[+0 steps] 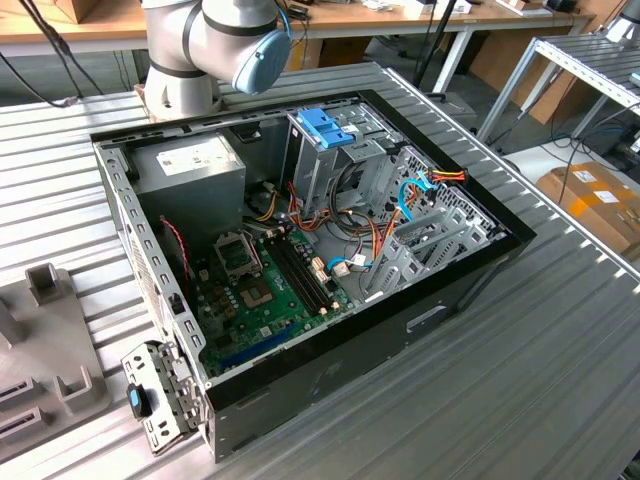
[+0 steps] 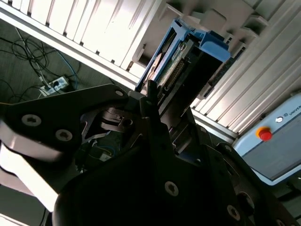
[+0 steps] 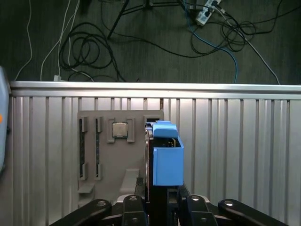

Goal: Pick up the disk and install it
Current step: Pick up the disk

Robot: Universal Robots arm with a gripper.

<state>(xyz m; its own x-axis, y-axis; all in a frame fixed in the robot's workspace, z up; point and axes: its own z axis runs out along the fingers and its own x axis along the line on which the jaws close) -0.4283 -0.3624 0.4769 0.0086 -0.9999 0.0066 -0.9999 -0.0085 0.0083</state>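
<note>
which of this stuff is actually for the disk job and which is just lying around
For the job: disk, gripper, open computer case, blue-topped drive cage.
Lying about: processor chip on grey holder, floor cables, cardboard box.

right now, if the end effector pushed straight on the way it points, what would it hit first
Most likely the grey fixture tray or the table top directly ahead of the end effector, met by the held disk. How close they are is unclear.
</note>
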